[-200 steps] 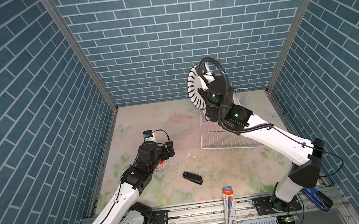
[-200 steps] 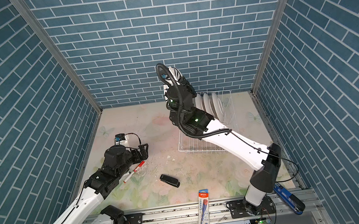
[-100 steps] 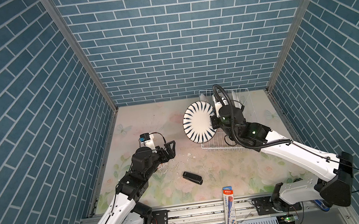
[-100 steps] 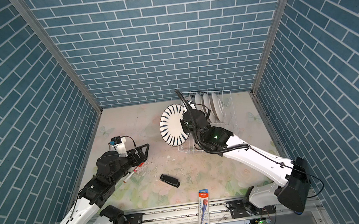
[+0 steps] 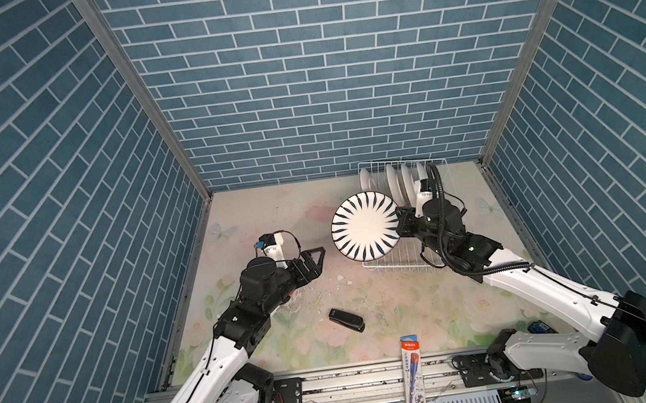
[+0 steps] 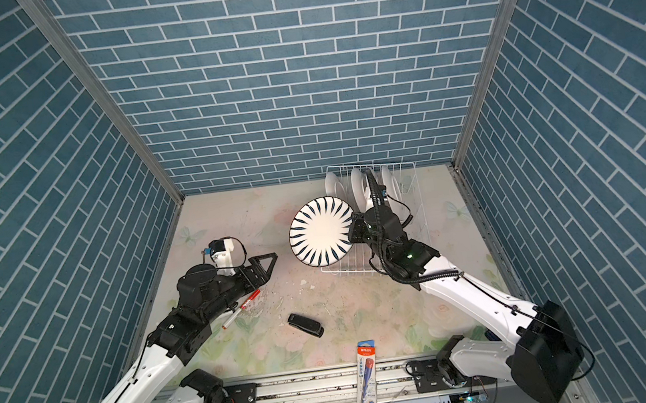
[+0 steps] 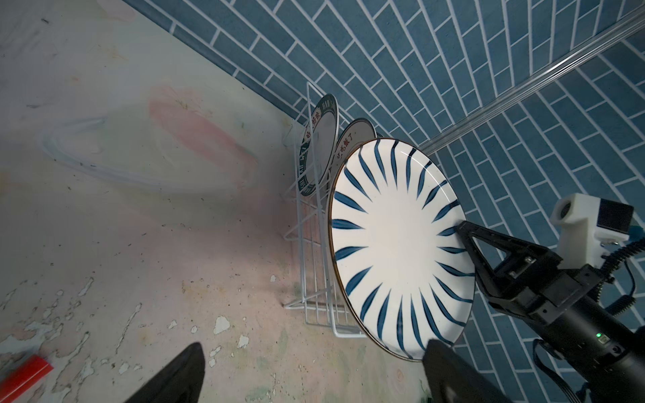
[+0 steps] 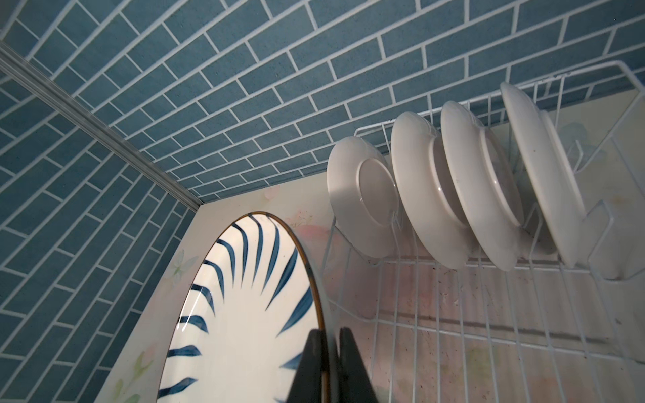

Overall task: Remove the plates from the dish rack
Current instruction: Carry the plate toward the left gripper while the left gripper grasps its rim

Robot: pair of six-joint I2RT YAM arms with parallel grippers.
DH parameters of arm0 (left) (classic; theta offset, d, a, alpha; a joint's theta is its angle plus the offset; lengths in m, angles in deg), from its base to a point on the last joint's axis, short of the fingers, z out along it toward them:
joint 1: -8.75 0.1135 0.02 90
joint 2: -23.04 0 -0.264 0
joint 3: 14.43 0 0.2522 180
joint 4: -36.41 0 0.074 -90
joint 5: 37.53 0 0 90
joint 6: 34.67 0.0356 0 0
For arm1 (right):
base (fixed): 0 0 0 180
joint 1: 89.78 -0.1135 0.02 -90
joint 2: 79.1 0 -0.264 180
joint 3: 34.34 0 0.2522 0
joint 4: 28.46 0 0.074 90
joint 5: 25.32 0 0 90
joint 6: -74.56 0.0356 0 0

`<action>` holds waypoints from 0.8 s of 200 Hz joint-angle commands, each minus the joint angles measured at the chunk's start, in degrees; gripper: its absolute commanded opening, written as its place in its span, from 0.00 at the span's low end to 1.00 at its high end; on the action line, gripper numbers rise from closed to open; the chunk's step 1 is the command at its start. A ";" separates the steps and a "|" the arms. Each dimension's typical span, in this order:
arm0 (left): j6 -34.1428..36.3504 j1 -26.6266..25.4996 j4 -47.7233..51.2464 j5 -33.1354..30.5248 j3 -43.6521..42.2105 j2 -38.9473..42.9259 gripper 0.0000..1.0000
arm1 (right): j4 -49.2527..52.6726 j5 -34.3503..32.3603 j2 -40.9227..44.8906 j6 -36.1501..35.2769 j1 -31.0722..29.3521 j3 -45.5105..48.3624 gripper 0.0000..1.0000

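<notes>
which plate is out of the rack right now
The blue-striped plate, clamped by its rim in the right tool and held outside the dish rack. The other four plates stand on edge in the rack's slots, white backs showing.

Bright, soft, even light falls from overhead. The plate (image 5: 365,224) carries thin glare streaks near its rim in both wrist views. In both top views it casts a faint shadow on the mat (image 5: 273,217) to its left. Behind the plate, wrist views bow the wall (image 8: 244,87) bricks.
</notes>
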 commanded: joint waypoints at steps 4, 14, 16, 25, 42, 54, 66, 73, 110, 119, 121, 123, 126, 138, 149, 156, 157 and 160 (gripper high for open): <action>-2.04 -0.02 -4.71 3.08 1.78 -1.98 0.99 | -15.29 7.32 -0.03 12.09 0.44 1.63 0.00; -3.06 -0.03 -6.41 3.17 1.60 -2.78 0.98 | -17.25 8.16 -0.74 13.24 0.67 2.49 0.00; -3.19 0.00 -6.70 3.18 1.60 -2.83 0.98 | -17.55 8.24 -0.91 13.41 0.63 2.60 0.00; -3.47 0.13 -7.47 3.31 1.75 -3.70 0.97 | -19.08 8.42 -1.39 14.31 0.75 3.10 0.00; -3.47 0.47 -7.87 3.97 2.58 -5.36 0.96 | -21.62 8.03 -1.86 15.53 0.88 4.16 0.00; -3.62 0.88 -7.97 4.47 3.24 -6.69 0.95 | -22.85 7.24 -2.19 16.73 1.03 4.74 0.00; -4.20 1.02 -9.07 4.74 3.24 -7.67 0.91 | -23.54 7.89 -2.78 17.91 1.31 4.61 0.00; -5.15 1.00 -11.02 4.83 2.54 -8.36 0.90 | -23.98 8.38 -3.08 18.59 1.32 4.64 0.00; -10.18 1.19 -22.56 5.02 -0.77 -12.49 0.83 | -26.74 9.44 -2.18 21.42 1.32 7.03 0.00; -10.28 1.19 -23.27 5.10 -0.85 -12.69 0.82 | -26.90 10.10 -2.13 21.40 1.32 7.27 0.00; -10.25 1.23 -23.31 5.08 -0.86 -12.69 0.82 | -26.87 10.24 -2.13 21.39 1.32 7.37 0.00; -10.31 1.29 -23.30 5.00 -0.86 -12.62 0.81 | -26.86 10.36 -2.13 21.38 1.32 7.38 0.00; -10.22 1.30 -23.22 4.99 -0.86 -12.58 0.79 | -26.85 10.47 -2.13 21.41 1.33 7.34 0.00; -10.23 1.61 -23.39 4.89 -1.19 -12.08 0.76 | -26.74 11.12 -2.30 21.27 1.40 7.24 0.00; -10.63 1.99 -23.78 4.69 -1.69 -11.61 0.68 | -26.56 12.08 -2.69 21.11 1.41 7.00 0.00; -10.98 2.27 -24.31 4.52 -2.06 -11.41 0.62 | -26.69 12.44 -2.95 21.20 1.41 6.84 0.00; -11.00 2.24 -24.36 4.53 -2.12 -11.39 0.61 | -26.73 12.52 -2.98 21.19 1.41 6.86 0.00; -11.16 2.40 -24.52 4.43 -2.28 -11.36 0.60 | -26.87 12.70 -3.13 21.30 1.41 6.88 0.00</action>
